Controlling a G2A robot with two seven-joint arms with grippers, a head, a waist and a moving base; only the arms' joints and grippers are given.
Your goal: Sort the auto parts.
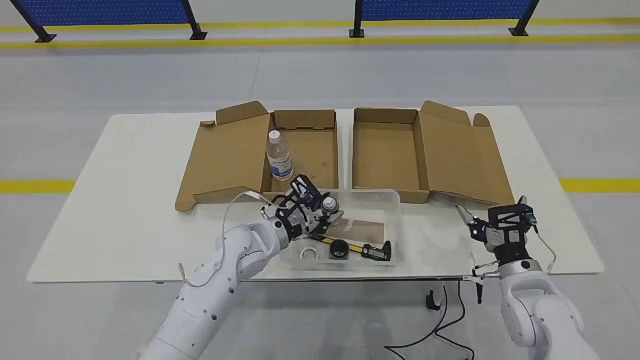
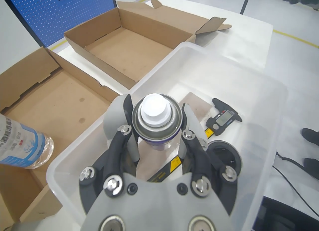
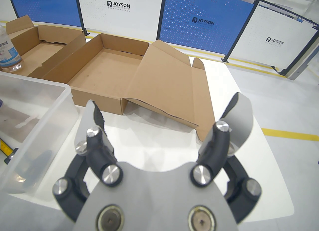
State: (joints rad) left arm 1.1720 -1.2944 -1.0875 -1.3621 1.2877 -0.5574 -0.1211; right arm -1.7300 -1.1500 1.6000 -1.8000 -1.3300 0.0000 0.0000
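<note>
Gleaming metal spray can point(image 2: 157, 131), white-capped

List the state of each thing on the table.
left gripper: shut on spray can
spray can: upright, nozzle cap on
right gripper: open, empty
left box: open, holds bottle
bottle: upright
right box: open, empty
clear bin: lidless, holds caliper

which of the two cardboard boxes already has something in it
The cardboard box on the robot's left: a clear plastic bottle stands in it. The right cardboard box shows only its bare floor.
</note>
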